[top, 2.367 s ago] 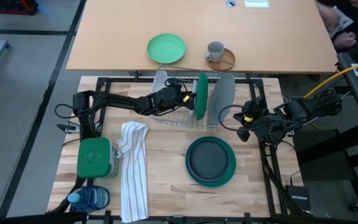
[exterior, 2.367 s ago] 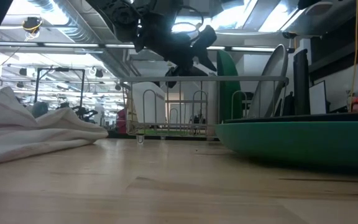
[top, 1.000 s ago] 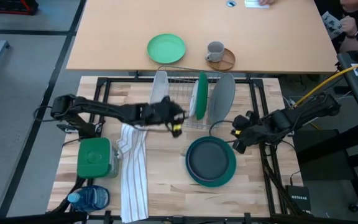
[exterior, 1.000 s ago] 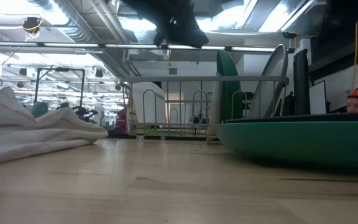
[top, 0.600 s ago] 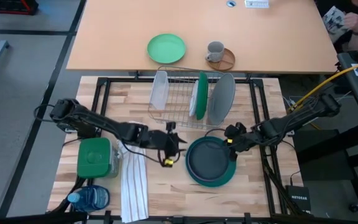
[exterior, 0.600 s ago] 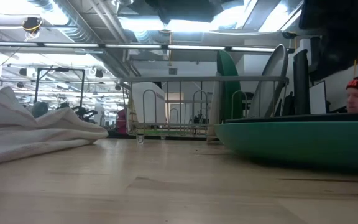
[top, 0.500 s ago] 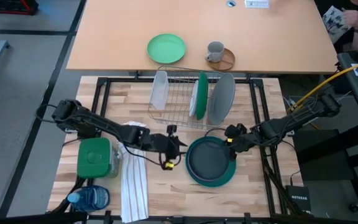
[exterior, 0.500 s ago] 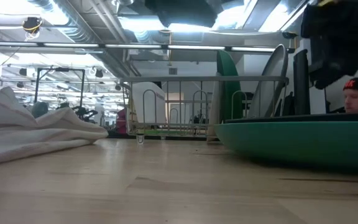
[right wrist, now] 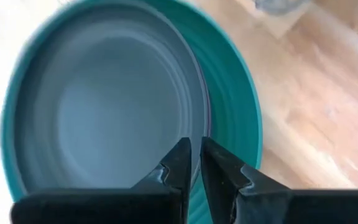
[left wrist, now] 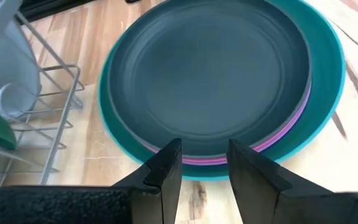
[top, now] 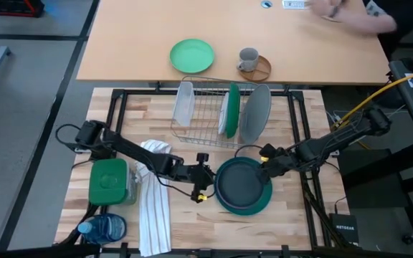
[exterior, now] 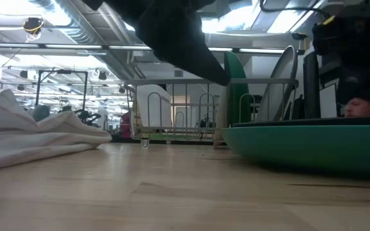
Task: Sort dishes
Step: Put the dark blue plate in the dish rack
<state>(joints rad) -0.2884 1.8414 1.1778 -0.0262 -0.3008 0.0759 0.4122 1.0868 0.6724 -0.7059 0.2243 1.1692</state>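
Observation:
Three dishes lie stacked on the table: a charcoal plate (top: 241, 180) on top, a purple-pink one (left wrist: 278, 134) under it, and a teal-green one (top: 258, 206) at the bottom. In the wire rack (top: 208, 122), a light grey plate (top: 183, 102), a dark green plate (top: 232, 110) and another grey plate (top: 255, 113) stand on edge. My left gripper (left wrist: 204, 167) is open beside the stack's left rim. My right gripper (right wrist: 196, 160) hangs over the stack's right rim with its fingers a narrow gap apart. In the low view it (exterior: 351, 70) is above the teal-green plate (exterior: 307, 144).
A white striped towel (top: 153, 193), a green box (top: 108, 180) and a blue bottle (top: 103, 229) lie at the table's left. A mint-green plate (top: 191, 55) and a grey mug (top: 247, 59) sit on the far tan table. A person's hand (top: 350, 16) moves at the far right.
My left gripper has gone from in front of the rack toward the table's near edge, sinking to the stack's left rim. My right gripper has sunk toward the stack's right rim and rolled. No dish has moved.

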